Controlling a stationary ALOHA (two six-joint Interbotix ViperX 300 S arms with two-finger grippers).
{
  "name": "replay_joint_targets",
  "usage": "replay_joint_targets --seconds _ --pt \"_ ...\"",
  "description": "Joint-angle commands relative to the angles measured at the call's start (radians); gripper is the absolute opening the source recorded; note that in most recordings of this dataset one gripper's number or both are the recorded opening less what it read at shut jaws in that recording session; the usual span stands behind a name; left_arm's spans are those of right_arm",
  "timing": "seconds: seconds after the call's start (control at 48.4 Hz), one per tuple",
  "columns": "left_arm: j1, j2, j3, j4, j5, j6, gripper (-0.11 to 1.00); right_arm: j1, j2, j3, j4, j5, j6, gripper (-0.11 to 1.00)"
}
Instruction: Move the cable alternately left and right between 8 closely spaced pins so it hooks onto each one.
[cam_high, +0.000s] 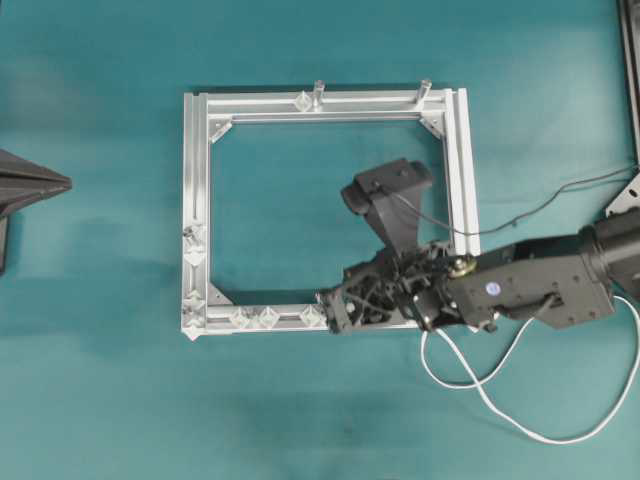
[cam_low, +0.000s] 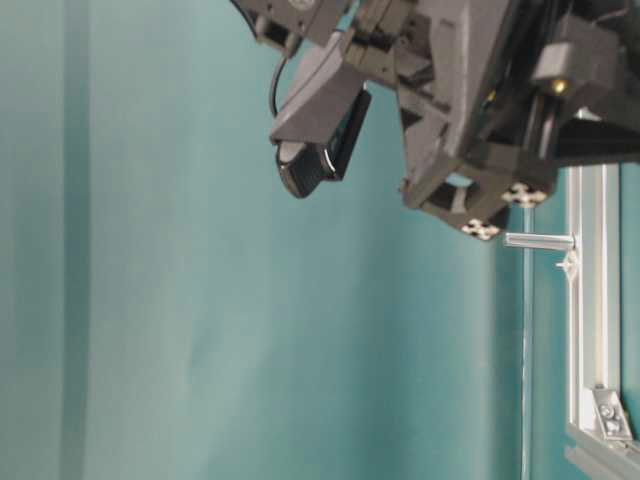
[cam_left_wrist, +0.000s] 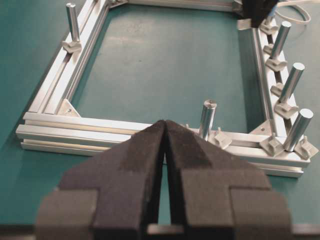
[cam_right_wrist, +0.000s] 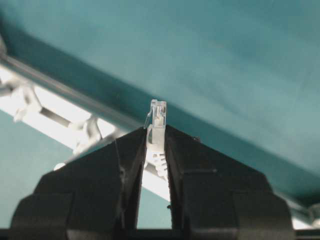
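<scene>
White cable (cam_high: 520, 425) plug clamped in right fingers (cam_right_wrist: 131, 150) only at wrist view, left fingers (cam_left_wrist: 150, 145) closed empty.

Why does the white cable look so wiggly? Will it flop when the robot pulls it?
Probably floppy: the cable lies in loose loops on the table. Its clear plug looks stiff, standing straight up from the right gripper. It seems thin and light.
</scene>
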Motion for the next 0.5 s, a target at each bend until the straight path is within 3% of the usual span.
replay_joint_targets --seconds 0.0,0.475 --pt "0.0 0.006 -0.018 0.0 -0.005 -0.003 0.0 0.023 -0.014 -0.029 0.002 -0.002 0.014 0.17" --pt "0.0 0.006 -0.018 0.002 -0.005 -0.003 0.0 0.098 -0.006 -0.048 0.002 0.008 0.092 0.17"
